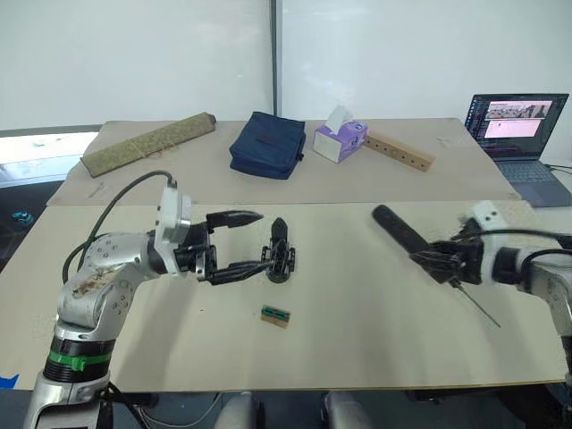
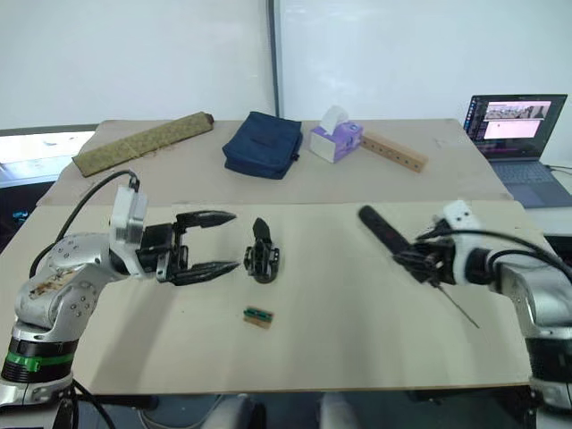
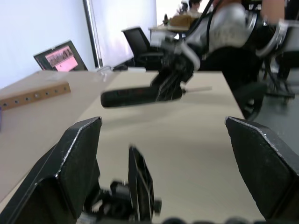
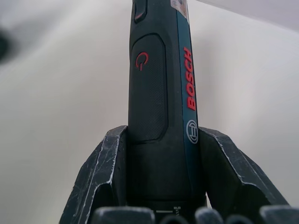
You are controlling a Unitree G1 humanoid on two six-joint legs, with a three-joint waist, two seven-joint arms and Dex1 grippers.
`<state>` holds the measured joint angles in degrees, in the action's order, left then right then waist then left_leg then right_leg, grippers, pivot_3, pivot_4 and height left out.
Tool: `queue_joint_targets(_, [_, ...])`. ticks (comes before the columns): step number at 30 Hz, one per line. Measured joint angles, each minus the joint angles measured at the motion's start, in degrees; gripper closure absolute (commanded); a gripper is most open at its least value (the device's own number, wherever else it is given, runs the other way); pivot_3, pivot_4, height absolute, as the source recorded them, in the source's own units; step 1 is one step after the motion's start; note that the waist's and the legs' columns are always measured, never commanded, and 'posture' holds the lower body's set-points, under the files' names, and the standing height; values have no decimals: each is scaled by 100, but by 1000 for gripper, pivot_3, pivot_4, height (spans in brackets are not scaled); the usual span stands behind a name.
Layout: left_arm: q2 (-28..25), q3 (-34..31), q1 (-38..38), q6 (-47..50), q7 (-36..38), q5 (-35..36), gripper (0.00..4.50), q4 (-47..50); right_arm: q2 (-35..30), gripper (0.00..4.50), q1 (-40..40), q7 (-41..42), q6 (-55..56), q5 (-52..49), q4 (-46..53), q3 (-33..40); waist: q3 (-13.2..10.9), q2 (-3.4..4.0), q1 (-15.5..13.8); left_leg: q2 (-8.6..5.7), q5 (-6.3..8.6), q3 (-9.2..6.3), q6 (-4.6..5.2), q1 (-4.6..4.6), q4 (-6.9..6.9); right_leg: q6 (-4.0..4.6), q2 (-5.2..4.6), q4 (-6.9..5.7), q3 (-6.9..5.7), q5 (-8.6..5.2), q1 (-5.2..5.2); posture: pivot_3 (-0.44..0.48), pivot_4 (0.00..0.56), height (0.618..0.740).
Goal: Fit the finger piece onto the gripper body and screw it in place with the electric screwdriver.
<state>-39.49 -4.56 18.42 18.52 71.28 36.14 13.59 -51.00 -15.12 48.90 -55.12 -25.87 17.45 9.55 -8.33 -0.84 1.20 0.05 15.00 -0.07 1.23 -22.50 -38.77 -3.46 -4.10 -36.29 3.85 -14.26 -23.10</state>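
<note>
Black matte plastic, stiff and fairly heavy for its width: the electric screwdriver (image 1: 404,234) sits clamped in the right gripper (image 1: 447,260), whose two fingers close around its body just below the power button, thin bit pointing toward 5 o'clock over the table (image 1: 357,331). That grip looks sound, though the smooth barrel could twist under torque, so a hold near the middle suits it best. At about 9 o'clock from the driver and well apart, the gripper body (image 1: 279,253) stands on the table with a pointed black piece rising from it; whether that is the finger piece already seated I cannot tell. It is small, rigid and light, likely to slide or tip if pushed. The left gripper (image 1: 252,240) stands wide open just beside it, holding nothing; pinching the round base low down would steady it
</note>
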Motion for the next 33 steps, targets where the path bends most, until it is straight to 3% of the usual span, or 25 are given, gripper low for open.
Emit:
queue_joint_targets(3, [-172,26,-287,-233,305,-96,0,-58,158,2659,587,-376,-144,77,783,-489,-3,-4,-70,-9,0,2,0,-14,-12,-1,-19,10,-6,0,-1,0,150,740])
queue_joint_targets(11, [-176,52,-695,-604,548,-223,0,-54,247,2659,789,-573,499,501,655,-1002,-9,-15,-59,-14,-2,12,8,-32,-25,-21,-26,26,-1,14,-7,0,150,740])
queue_joint_targets(13, [-176,55,-695,-604,556,-223,0,-55,228,1618,712,-521,613,521,578,-1101,-9,-16,-50,-10,-2,8,8,-29,-25,-17,-20,21,-4,14,-7,0,150,740])
queue_joint_targets(18, [-170,60,-679,-603,467,-227,0,-54,174,32,369,-390,498,433,383,-1105,-9,-15,-26,-11,-2,10,8,-27,-25,-17,-21,19,-3,14,-6,0,150,740])
queue_joint_targets(25, [-171,82,-687,-618,467,-277,0,-62,-848,32,-788,197,-1177,-392,952,-1195,-14,-14,-49,-10,-2,3,8,-31,-22,-15,-27,21,-10,14,-10,0,150,740])
queue_joint_targets(30, [-170,161,-516,-643,533,-334,0,-103,-1503,32,-2147,495,-2444,-679,1162,-2418,-14,-13,-43,-9,-2,5,8,-32,-22,-8,-31,22,-14,13,-16,0,150,740])
queue_joint_targets(33, [-159,203,-502,-702,553,-346,0,-109,-1535,32,-2446,501,-2607,-627,1169,-3042,-15,-15,-43,-9,-2,4,8,-36,-21,-7,-33,24,-18,12,-19,0,150,740])
